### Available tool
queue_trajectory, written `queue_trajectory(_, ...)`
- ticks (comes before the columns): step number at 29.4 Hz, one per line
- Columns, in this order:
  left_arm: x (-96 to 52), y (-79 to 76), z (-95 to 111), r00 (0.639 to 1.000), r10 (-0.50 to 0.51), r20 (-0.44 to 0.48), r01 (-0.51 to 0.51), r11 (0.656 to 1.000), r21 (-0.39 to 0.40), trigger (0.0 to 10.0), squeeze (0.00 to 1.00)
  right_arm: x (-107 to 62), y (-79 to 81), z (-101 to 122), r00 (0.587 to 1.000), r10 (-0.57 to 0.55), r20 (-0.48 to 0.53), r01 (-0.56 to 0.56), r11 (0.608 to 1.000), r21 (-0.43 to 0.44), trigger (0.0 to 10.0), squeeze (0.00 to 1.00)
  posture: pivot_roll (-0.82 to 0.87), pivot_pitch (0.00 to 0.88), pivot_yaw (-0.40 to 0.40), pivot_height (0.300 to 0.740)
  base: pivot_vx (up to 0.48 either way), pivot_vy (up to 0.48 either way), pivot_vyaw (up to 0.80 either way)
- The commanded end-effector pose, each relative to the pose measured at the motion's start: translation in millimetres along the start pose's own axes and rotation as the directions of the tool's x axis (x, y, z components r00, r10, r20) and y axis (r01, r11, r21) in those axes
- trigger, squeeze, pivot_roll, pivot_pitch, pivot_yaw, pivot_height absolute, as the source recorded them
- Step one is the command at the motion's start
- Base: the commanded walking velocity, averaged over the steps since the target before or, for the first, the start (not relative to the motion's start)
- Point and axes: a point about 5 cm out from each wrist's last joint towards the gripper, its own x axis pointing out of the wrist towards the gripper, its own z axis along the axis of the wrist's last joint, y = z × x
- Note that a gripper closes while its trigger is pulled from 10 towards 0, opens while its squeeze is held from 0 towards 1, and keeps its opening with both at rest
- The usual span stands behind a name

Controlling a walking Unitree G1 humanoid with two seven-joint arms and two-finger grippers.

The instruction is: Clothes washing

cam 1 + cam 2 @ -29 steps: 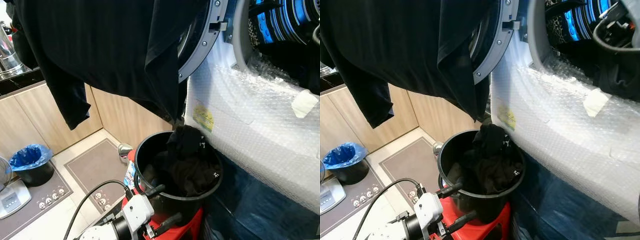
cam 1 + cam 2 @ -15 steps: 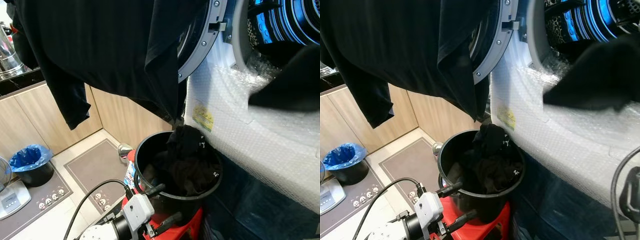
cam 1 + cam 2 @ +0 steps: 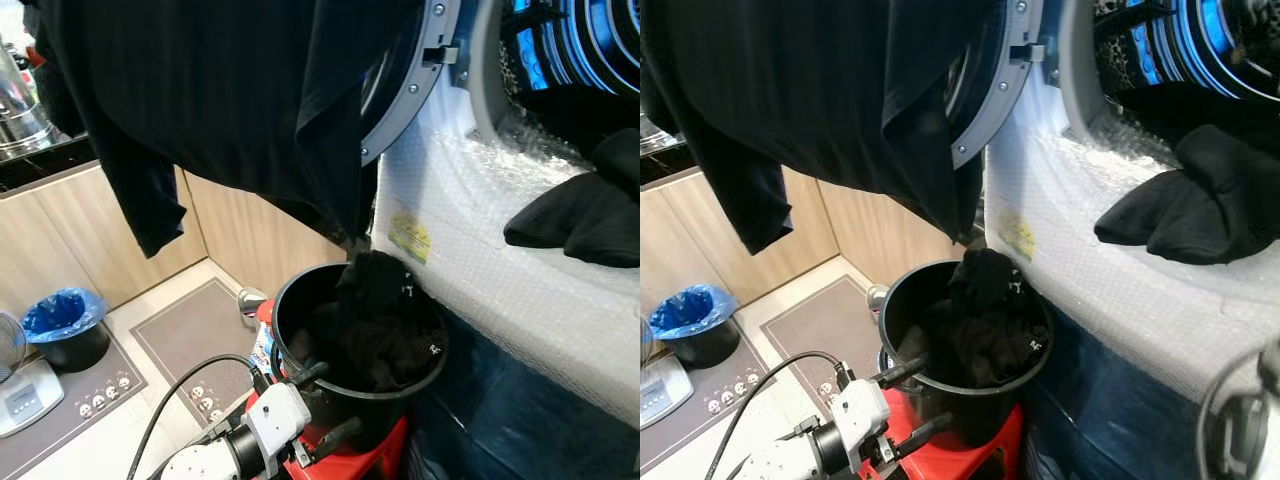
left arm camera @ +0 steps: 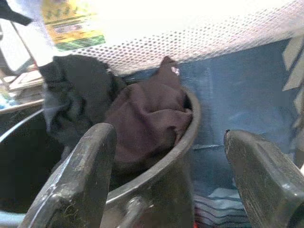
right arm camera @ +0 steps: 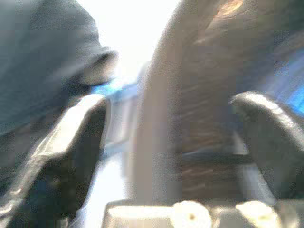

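A black bucket [image 3: 290, 300] on a red stool holds dark clothes [image 3: 385, 325]. My left gripper [image 3: 342, 397] is open, low against the bucket's near wall; its fingers [image 4: 80, 180] frame the rim and the brown-black cloth [image 4: 147, 118]. The bubble-wrapped washing machine [image 3: 470, 250] stands at the right, with a blue-lit drum [image 3: 1200, 40]. A black garment [image 3: 1190, 205] lies draped over the drum's lip. A large black shirt [image 3: 220, 90] hangs over the open door [image 3: 410, 90]. My right gripper [image 5: 171, 147] is open and blurred, with nothing between its fingers.
A small bin with a blue bag [image 3: 62, 322] and a kitchen scale [image 3: 20, 392] stand on the floor at the left, by grey mats [image 3: 190, 330] and wooden cabinets [image 3: 80, 230]. A black cable [image 3: 180, 395] loops from my left arm.
The black garment has come out of the drum and now hangs over its lip. My right arm has pulled back from the drum mouth. The left gripper has barely moved.
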Motion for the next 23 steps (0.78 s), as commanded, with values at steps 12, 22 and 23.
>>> queue_trajectory(12, 4.5, 14.1, -7.4, 0.997, 0.073, -0.023, -0.072, 0.997, 0.016, 10.0, 0.00, -56.7, 57.9, -27.7, 0.962, 0.254, 0.100, -0.272, 0.924, 0.269, 10.0, 0.00, -0.14, 0.070, 0.051, 0.740, 0.000, 0.000, 0.00)
queue_trajectory(22, 4.4, 6.2, -16.1, 0.998, -0.020, -0.062, 0.023, 0.999, 0.048, 10.0, 0.00, -106.1, 105.3, -70.8, 0.912, 0.409, 0.020, -0.365, 0.790, 0.492, 10.0, 0.00, -0.14, 0.060, 0.063, 0.740, 0.000, 0.000, 0.00)
queue_trajectory(23, 3.4, 3.3, -17.9, 0.995, -0.070, -0.076, 0.073, 0.996, 0.043, 10.0, 0.00, -111.9, 111.2, -75.7, 0.900, 0.436, 0.003, -0.374, 0.769, 0.519, 10.0, 0.00, -0.13, 0.061, 0.066, 0.740, 0.000, 0.000, 0.00)
